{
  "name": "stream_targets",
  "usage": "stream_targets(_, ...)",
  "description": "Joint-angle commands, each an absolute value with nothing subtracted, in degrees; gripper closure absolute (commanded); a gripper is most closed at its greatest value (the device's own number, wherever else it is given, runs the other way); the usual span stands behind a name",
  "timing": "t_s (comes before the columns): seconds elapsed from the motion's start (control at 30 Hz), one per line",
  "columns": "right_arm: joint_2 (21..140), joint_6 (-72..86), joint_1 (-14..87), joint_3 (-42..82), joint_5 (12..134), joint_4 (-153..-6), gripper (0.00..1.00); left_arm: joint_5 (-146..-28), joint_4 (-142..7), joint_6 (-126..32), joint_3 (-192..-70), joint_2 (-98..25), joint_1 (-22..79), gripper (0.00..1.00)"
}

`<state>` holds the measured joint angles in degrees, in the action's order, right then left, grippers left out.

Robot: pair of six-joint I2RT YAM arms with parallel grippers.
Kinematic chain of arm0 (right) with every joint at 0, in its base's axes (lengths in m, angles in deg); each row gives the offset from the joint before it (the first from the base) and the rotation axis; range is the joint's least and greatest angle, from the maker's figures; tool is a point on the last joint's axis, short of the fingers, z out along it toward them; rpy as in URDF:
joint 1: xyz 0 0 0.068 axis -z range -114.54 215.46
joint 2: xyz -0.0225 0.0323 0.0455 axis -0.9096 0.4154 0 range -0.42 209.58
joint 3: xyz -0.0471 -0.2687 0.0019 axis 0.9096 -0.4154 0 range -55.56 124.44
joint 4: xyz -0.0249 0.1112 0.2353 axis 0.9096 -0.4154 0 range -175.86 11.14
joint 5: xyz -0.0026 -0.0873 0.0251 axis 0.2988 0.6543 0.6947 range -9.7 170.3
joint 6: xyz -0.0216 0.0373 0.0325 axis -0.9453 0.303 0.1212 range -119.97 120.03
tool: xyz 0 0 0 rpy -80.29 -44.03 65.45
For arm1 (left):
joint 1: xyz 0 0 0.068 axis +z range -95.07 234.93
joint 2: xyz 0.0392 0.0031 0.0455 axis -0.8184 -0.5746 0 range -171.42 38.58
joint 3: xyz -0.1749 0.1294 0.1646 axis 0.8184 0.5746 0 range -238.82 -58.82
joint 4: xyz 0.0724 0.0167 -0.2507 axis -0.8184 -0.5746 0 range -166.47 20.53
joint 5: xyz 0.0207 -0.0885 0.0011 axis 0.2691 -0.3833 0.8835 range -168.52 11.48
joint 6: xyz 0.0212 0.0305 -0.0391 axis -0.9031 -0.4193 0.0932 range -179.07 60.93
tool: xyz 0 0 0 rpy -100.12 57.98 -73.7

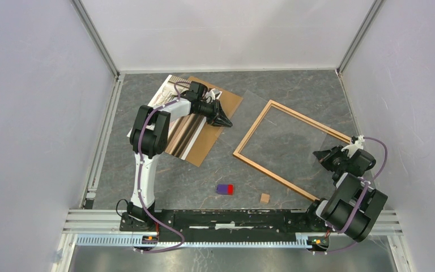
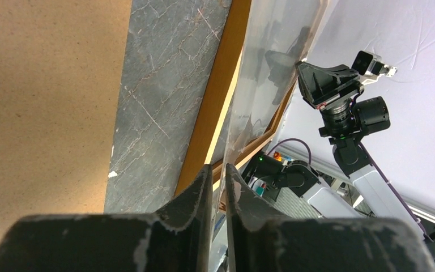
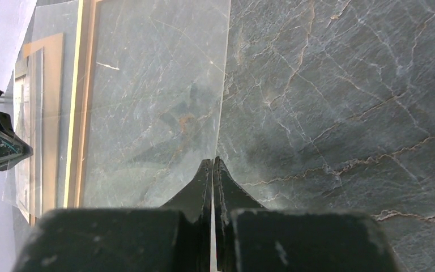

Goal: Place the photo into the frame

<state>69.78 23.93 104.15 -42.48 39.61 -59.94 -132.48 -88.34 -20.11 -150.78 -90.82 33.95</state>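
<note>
Grey veined stone surface fills the floor of a white-walled booth, with both arm bases bolted at its near edge. Just beyond the bases lie a small purple-and-red block and a small pale wooden cube, close together but apart.

Farther in on the right, the right hand sits at the right corner of the large thin rectangular frame of light orange-brown wood, which lies flat and turned at an angle. Its fingers are pressed together. The edge of a clear transparent sheet runs right up to their tips, but I cannot tell whether it is caught. The sheet spreads over the frame's opening.

Farther back on the left, the left hand has its fingers a narrow gap apart. The sheet's edge reaches into that gap, though I cannot tell if it is pinched.

Beyond it lies a plain brown backing board. The large glossy photo with brown curtains and a white edge rests on the board under the left arm, outside the frame.
</note>
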Motion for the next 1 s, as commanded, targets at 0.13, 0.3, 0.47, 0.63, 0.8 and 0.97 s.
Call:
stream_targets(0.13, 71.0, 21.7, 104.6, -43.4, 41.4, -60.9, 1.0, -131.7, -90.6, -23.9, -153.8, -89.5, 34.5, 0.7)
stream_targets(0.3, 72.5, 21.6, 104.5, -45.0, 42.5, -58.7, 0.7, -131.2, -91.2, -24.5, -153.7, -88.6, 34.4, 0.64)
stream_targets(0.47, 72.0, 20.4, 104.5, -44.7, 45.0, -59.6, 0.48, -130.7, -91.7, -25.0, -153.9, -88.5, 34.5, 0.61)
stream_targets(0.63, 71.4, 21.4, 104.5, -43.0, 44.7, -59.4, 0.33, -131.1, -91.8, -24.9, -153.8, -88.3, 34.4, 0.61)
stream_targets(0.8, 71.4, 22.8, 104.6, -43.6, 43.0, -57.8, 0.32, -131.6, -91.7, -24.6, -153.9, -87.9, 34.3, 0.64)
stream_targets(0.97, 70.6, 25.7, 104.6, -43.0, 39.5, -57.5, 0.46, -132.2, -89.8, -23.0, -152.7, -85.5, 33.9, 0.71)
